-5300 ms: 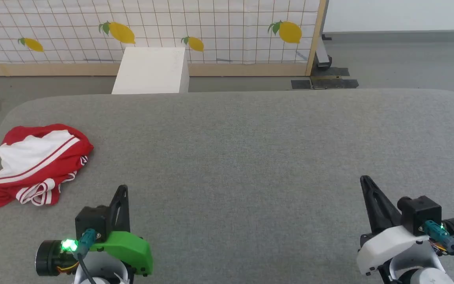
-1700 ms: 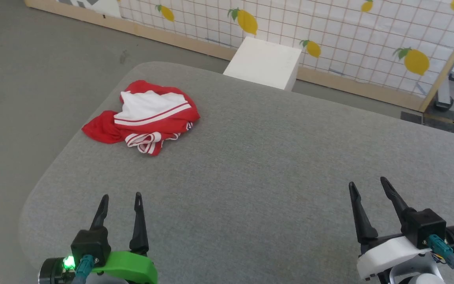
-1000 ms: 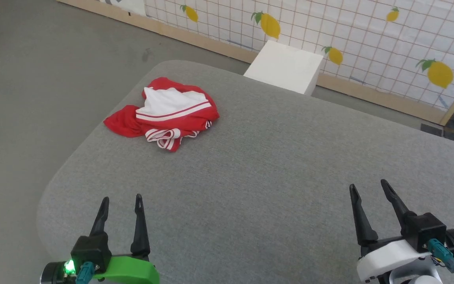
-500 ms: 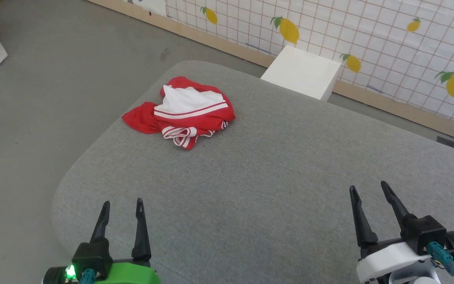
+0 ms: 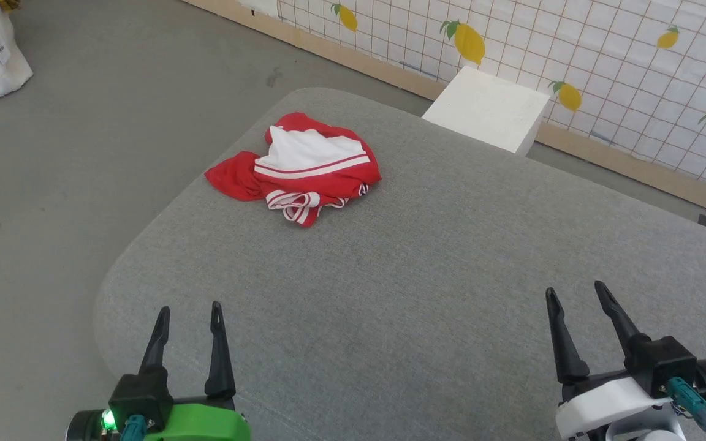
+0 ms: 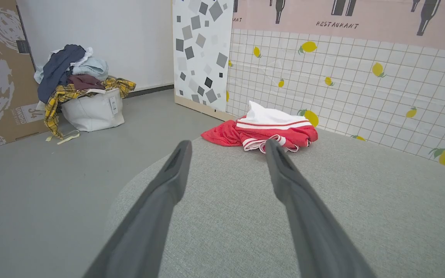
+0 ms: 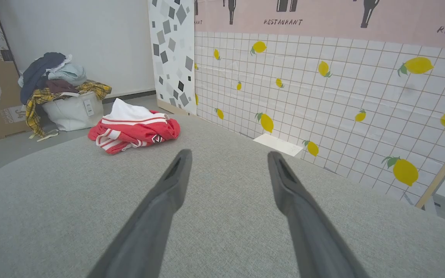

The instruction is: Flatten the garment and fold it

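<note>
CHANGE: our head has turned left; the garment (image 5: 304, 168) now sits crumpled at 11 o'clock on the table (image 5: 402, 288) | left gripper (image 5: 189, 307), right gripper (image 5: 575, 288): wide, empty | we judge approach next, flattening unstarted

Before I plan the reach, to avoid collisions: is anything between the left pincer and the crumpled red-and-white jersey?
Nothing visible: bare grey fabric tabletop runs from the open left pincer to the crumpled red-and-white jersey.

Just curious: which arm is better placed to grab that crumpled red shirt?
Probably left: the left gripper, open, sits on the shirt's side of the table; the right gripper is farther away.
</note>
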Motion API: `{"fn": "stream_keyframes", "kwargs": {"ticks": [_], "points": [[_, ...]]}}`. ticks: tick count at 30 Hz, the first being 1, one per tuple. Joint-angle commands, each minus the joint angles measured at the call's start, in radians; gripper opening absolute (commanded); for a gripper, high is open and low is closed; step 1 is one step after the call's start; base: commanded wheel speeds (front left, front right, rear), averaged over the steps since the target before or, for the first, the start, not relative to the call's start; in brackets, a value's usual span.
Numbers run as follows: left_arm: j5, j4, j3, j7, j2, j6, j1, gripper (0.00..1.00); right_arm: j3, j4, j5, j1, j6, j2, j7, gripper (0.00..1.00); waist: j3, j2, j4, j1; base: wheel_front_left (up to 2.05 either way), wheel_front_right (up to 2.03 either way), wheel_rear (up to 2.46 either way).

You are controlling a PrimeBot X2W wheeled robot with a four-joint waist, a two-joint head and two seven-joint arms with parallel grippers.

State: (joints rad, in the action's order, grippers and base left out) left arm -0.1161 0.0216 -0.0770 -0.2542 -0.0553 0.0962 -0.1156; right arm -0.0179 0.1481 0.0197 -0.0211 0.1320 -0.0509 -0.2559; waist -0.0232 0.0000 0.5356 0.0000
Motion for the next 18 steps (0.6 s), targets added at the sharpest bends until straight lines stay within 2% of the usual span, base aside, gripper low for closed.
{"fn": "stream_keyframes", "kwargs": {"ticks": [1, 4, 8, 13, 18], "points": [[-0.026, 0.004, -0.001, -0.008, 0.005, -0.010, 0.026, 1.00, 0.001, -0.003, -0.003, 0.010, -0.001, 0.001, -0.006, 1.00, 0.008, 0.0000, -0.005, 0.0000, 0.00, 0.00, 0.00], [-0.048, -0.013, -0.009, -0.008, -0.001, -0.041, 0.078, 1.00, -0.001, -0.013, -0.012, 0.014, -0.001, 0.001, -0.006, 1.00, 0.024, 0.0000, -0.008, 0.0000, 0.00, 0.00, 0.00], [-0.034, -0.009, -0.025, 0.022, -0.047, -0.090, 0.227, 1.00, -0.004, -0.039, -0.037, 0.028, -0.001, 0.001, -0.004, 1.00, 0.068, 0.0000, -0.024, 0.0000, 0.00, 0.00, 0.00], [-0.046, 0.029, -0.055, 0.171, -0.094, -0.160, 0.452, 1.00, -0.009, -0.114, -0.077, 0.055, -0.001, 0.001, 0.025, 1.00, 0.158, 0.0000, -0.055, 0.0000, 0.00, 0.00, 0.00], [-0.076, -0.034, -0.058, 0.300, -0.147, -0.195, 0.679, 1.00, 0.008, -0.205, -0.105, 0.085, -0.001, -0.009, 0.067, 1.00, 0.265, 0.0000, -0.101, 0.0000, 0.00, 0.00, 0.00]]}}
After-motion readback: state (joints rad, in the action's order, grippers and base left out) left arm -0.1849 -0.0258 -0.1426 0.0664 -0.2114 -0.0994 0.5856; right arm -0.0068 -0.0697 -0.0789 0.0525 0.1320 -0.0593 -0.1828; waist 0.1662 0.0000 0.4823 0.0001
